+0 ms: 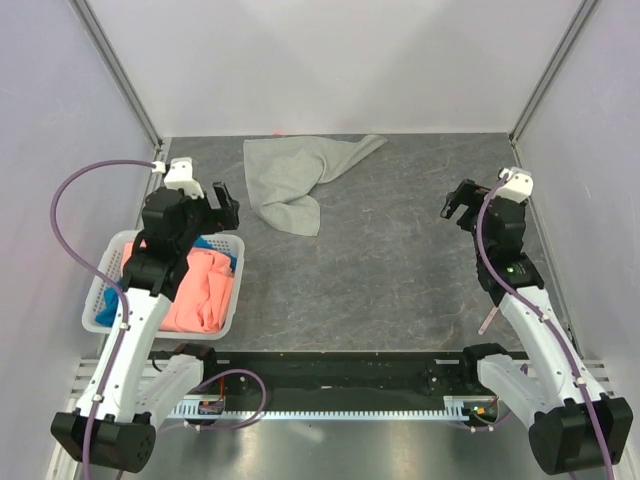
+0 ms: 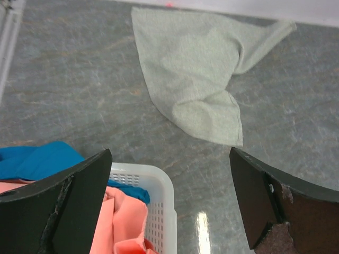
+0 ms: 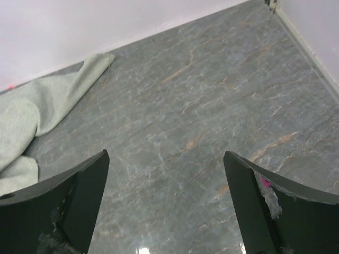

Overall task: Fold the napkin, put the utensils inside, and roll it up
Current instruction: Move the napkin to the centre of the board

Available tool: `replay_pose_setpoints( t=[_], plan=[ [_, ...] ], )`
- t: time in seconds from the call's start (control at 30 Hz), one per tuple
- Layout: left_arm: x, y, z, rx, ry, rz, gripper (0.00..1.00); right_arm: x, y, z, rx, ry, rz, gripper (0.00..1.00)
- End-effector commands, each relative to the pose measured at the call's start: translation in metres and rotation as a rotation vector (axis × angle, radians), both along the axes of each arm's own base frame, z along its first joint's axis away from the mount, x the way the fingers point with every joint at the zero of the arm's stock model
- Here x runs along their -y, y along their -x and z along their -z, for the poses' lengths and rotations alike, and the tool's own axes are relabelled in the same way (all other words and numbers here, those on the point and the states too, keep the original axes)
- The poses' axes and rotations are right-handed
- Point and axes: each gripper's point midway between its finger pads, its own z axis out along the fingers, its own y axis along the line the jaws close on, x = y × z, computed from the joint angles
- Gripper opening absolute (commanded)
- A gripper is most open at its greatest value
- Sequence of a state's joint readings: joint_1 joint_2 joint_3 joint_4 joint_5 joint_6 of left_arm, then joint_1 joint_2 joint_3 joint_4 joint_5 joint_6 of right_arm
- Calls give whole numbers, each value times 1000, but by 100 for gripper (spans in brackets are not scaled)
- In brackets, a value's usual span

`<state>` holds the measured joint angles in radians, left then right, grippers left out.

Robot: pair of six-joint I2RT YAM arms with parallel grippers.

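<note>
The napkin (image 1: 300, 180) is lying unfolded and rumpled on the grey marbled table (image 1: 400, 270), toward the far edge and left of centre; one corner is trailing out to the right along the foot of the back wall (image 1: 330, 60), and a soft rounded fold is bulging at its near end; nothing is lying on it or touching it. The left gripper (image 1: 222, 208) is hanging in the air by the far right corner of a white slotted basket (image 1: 100, 300), with its jaws standing wide apart and gripping nothing; in the left wrist view its dark fingers (image 2: 79, 201) are framing the napkin, which is lying ahead of them and clear of both. The basket is sitting at the left side of the table and is holding a coral-orange cloth (image 1: 195, 290) with a blue cloth (image 1: 218, 246) bunched at its far end. The right gripper (image 1: 458, 203) is hovering over bare table on the right side, well apart from the napkin, its jaws likewise spread wide and empty; its wrist view is catching only the napkin's right part at the left edge. The utensil (image 1: 487, 318), a slim pinkish stick, is lying on the table near the front right, just beside the right arm (image 1: 530, 310) and well apart from the napkin; it is showing too small to tell more.
</note>
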<state>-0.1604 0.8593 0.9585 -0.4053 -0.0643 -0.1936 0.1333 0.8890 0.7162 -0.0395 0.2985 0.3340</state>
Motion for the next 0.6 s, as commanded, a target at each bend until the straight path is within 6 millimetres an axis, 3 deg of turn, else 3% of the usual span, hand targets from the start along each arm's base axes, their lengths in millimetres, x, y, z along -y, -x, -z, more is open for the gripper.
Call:
replay_pose_setpoints(
  t=[0.0,0.07,0.2,0.3,0.33,0.37,0.43,0.47,0.5,0.53,0.57],
  plan=[
    [19,5,-2,-2,37,103,100,-17,8,-17,-43,-35,-91,98],
    [24,10,7,-6,44,136,100,-24,4,-31,-36,-36,-132,98],
    [28,13,21,-28,21,176,100,-38,-14,-34,-72,-32,-202,98],
    [34,17,25,-38,28,214,100,-63,-42,-16,-118,-63,-272,98],
    [34,18,26,-38,32,214,100,-74,-56,1,-164,-61,-285,97],
    [34,18,27,-40,32,216,100,-99,-61,6,-175,-53,-337,97],
    [33,17,32,-51,27,212,100,-126,-84,27,-235,-20,-348,96],
    [32,16,35,-59,22,204,100,-153,-85,35,-259,-4,-393,95],
    [31,15,37,-65,21,201,100,-167,-95,65,-325,20,-401,94],
    [31,15,39,-71,19,197,100,-183,-106,58,-309,17,-416,94],
    [30,14,40,-74,19,193,100,-205,-106,66,-325,22,-449,93]
  ],
)
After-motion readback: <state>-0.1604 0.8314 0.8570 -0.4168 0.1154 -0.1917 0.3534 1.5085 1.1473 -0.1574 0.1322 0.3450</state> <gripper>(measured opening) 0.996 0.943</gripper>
